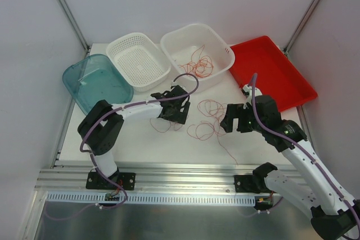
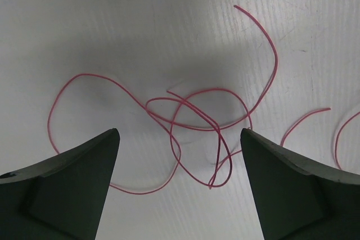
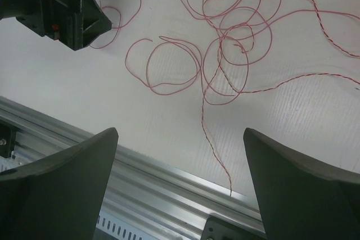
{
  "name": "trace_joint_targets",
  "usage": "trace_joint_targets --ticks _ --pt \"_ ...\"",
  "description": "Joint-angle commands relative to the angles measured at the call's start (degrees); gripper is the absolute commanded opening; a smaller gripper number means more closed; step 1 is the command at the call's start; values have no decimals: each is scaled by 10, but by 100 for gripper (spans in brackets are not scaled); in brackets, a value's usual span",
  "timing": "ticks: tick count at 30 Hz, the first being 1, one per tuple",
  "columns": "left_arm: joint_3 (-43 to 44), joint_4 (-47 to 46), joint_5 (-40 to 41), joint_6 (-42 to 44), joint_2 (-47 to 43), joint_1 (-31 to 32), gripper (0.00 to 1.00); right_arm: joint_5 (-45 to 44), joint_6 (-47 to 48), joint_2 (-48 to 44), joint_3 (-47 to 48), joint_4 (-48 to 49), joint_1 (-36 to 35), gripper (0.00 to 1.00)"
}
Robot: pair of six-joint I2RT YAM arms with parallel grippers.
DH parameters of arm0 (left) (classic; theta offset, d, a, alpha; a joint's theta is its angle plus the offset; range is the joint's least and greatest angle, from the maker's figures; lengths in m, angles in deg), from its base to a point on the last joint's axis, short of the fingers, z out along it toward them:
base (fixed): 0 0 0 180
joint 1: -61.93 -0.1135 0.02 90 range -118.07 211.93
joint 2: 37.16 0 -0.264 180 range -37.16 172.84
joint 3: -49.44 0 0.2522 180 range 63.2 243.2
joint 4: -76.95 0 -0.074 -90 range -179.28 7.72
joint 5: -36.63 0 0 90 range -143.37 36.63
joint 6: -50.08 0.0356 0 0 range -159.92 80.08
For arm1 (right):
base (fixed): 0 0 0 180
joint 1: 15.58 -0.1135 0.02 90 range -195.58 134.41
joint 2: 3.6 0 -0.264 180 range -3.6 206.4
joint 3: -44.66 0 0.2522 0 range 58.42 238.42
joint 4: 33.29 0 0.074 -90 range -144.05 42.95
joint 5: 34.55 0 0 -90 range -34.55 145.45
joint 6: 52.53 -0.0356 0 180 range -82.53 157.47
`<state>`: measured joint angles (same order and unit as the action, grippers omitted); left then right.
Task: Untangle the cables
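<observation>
Handling: the thin red-orange wire cables [image 1: 205, 117] look almost weightless, limp and springy. I judge that they will slip off a finger easily and snag on each other when tugged, so short, slow pulls seem wise. Some strands look twisted in pairs.
Where to take hold: a free end or an outer loop clear of the crossings, pinched low against the white worktop [image 1: 140, 141]. The long tail [image 3: 216, 158] running toward the near metal rail [image 3: 163, 181] seems a fair pick for the right hand [image 3: 180, 131].
Where the cables lie: the main knot of overlapping loops sits mid-worktop. One looped strand [image 2: 183, 100] lies just beside it, seemingly apart, directly under the left hand [image 2: 179, 132]. More loops rest inside the solid white plastic tub [image 1: 183, 31] at the back.
Left hand: released, fingers spread, grasping nothing, poised over the looped strand.
Right hand: released, fingers wide, empty, above the right part of the worktop with the knot just to its left.
Writing: no brand, label or lettering can be read in any view.
</observation>
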<state>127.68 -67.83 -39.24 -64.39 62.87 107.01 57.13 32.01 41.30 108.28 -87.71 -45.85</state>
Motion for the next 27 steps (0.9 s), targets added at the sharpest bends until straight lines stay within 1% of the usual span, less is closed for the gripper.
trace_joint_targets --ticks 1,2,3,5,7,8,9,10,11,12,13,16,20,23,27 --pt "23 4 11 -9 22 7 89 -12 9 -5 1 -5 -2 100" --pt "25 3 6 -9 31 8 88 -12 10 -3 1 -5 -3 100" --pt "27 3 3 -9 36 8 84 -12 10 -3 1 -4 -2 100" --pt "27 3 -4 -10 45 9 71 -12 10 -1 0 -1 -2 100" --pt "25 3 -7 -11 46 9 60 -12 10 4 0 1 -2 99" --pt "23 3 -7 -12 45 9 46 -12 10 4 1 1 -3 100" --pt "22 3 -7 -12 41 9 39 -12 10 5 1 1 -3 100" --pt "20 3 -8 -11 39 9 27 -11 11 6 1 1 -2 100" --pt "18 4 -9 -9 35 10 11 -12 10 6 1 2 -2 99" --pt "17 4 -9 -8 25 9 2 -12 10 7 0 2 -3 100" --pt "13 3 -9 -8 19 10 0 -12 11 7 -1 3 -3 100" --pt "4 4 -5 -3 -16 10 0 -11 7 11 -1 6 -2 100" --pt "0 12 -8 15 -94 9 0 -10 6 13 0 9 -2 100" --pt "18 34 -4 39 -148 9 0 -11 6 14 1 9 -2 100" --pt "76 67 12 78 -200 8 0 -10 4 17 1 11 -2 99"
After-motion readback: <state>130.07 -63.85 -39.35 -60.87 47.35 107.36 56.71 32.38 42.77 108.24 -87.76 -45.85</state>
